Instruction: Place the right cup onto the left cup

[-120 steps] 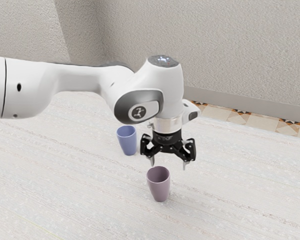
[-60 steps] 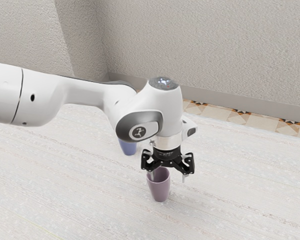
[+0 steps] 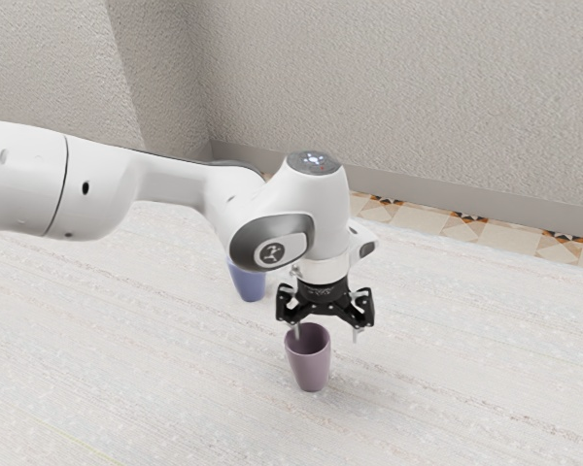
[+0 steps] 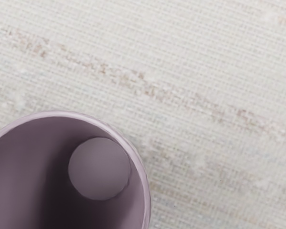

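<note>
Slightly higher than half a second ago, and shifted a little toward the exterior view's left, the black two-finger gripper [image 3: 326, 338] hangs over the table [image 3: 155, 369]. Both cups stand where they stood. The gripper's fingers are spread wide with nothing held between them. One finger overlaps the rim of the mauve cup [image 3: 311, 367] in the exterior view; I cannot tell whether it touches the rim or merely passes over or behind it. The other finger hangs to the exterior view's right of that rim.

The mauve cup is upright on the table, its mouth up; the wrist view looks down past its rim to the round inner base [image 4: 99, 168]. The blue cup [image 3: 249, 283] stands on the table too, apart from the mauve one, farther toward the wall [image 3: 398, 87] and the exterior view's left. The white arm [image 3: 170, 180] covers its upper part. Beyond the table, patterned floor tiles [image 3: 464, 226] run along the foot of the wall.
</note>
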Controlling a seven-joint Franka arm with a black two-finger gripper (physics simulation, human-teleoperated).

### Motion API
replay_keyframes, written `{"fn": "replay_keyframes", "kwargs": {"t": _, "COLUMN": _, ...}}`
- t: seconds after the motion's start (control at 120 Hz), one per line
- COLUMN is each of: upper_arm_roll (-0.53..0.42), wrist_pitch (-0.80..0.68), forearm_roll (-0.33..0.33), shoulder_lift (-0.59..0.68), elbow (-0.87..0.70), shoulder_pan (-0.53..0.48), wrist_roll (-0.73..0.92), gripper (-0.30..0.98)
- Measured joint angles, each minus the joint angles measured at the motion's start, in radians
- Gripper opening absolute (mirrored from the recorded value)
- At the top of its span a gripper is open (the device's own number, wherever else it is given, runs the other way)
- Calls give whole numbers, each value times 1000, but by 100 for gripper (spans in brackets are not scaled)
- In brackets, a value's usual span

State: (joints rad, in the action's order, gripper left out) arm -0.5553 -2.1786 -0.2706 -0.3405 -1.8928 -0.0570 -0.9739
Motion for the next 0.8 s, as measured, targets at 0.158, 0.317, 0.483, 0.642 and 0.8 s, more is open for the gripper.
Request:
{"fn": "replay_keyframes", "kwargs": {"t": 0.158, "upper_arm_roll": 0, "wrist_pitch": -5, "forearm_roll": -29, "shoulder_lift": -39, "elbow": 20, "shoulder_pan": 0, "wrist_roll": 5, "gripper": 69}}
{"fn": "replay_keyframes", "kwargs": {"t": 0.317, "upper_arm_roll": 6, "wrist_pitch": -21, "forearm_roll": -42, "shoulder_lift": -67, "elbow": 22, "shoulder_pan": 0, "wrist_roll": 9, "gripper": 69}}
{"fn": "replay_keyframes", "kwargs": {"t": 0.483, "upper_arm_roll": 15, "wrist_pitch": -37, "forearm_roll": -62, "shoulder_lift": -92, "elbow": 32, "shoulder_pan": 0, "wrist_roll": 13, "gripper": 68}}
{"fn": "replay_keyframes", "kwargs": {"t": 0.642, "upper_arm_roll": 20, "wrist_pitch": -49, "forearm_roll": -73, "shoulder_lift": -109, "elbow": 36, "shoulder_pan": 0, "wrist_roll": 15, "gripper": 60}}
{"fn": "replay_keyframes", "kwargs": {"t": 0.8, "upper_arm_roll": 32, "wrist_pitch": -61, "forearm_roll": -76, "shoulder_lift": -123, "elbow": 35, "shoulder_pan": 0, "wrist_roll": 17, "gripper": 44}}
